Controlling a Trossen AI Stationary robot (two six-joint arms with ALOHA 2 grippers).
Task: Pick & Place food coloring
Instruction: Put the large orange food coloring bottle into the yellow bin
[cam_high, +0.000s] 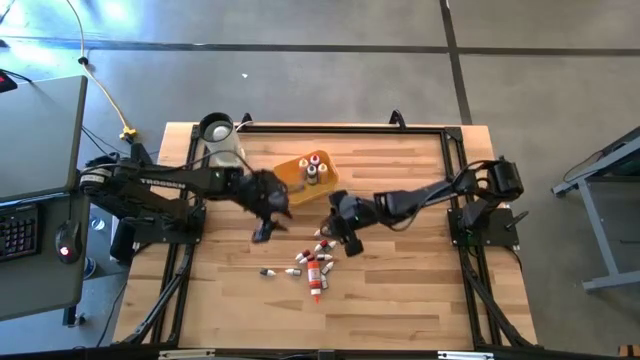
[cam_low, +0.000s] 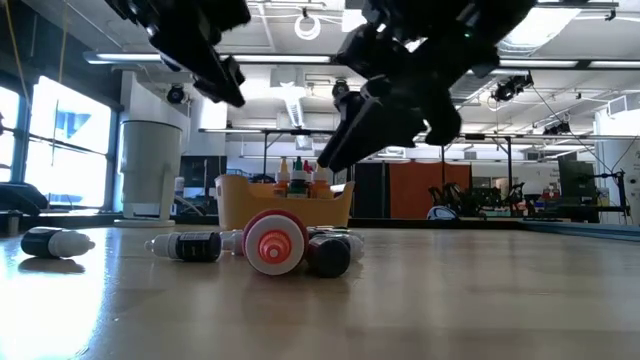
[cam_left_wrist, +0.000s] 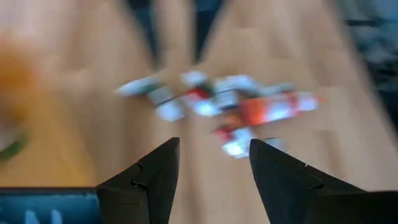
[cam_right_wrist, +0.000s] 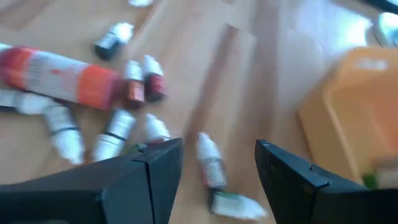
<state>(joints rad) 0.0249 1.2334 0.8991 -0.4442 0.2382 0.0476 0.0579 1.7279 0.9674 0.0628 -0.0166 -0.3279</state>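
The small plastic food coloring bottles and tubes with pale caps (cam_high: 312, 264) lie scattered on the wooden surface (cam_high: 400, 300), in front of the yellow-orange square tray (cam_high: 296, 170), where a few more already stand. I judge them light, stiff and smooth; being round, they may roll away, so the grip should go across the body, not on the cap.

The left end effector (cam_high: 263, 232) hangs released and empty above the surface, the pile a little ahead of it. The right end effector (cam_high: 352, 246) is also released and empty, with one small bottle (cam_right_wrist: 211, 163) lying between its fingers, lower down.
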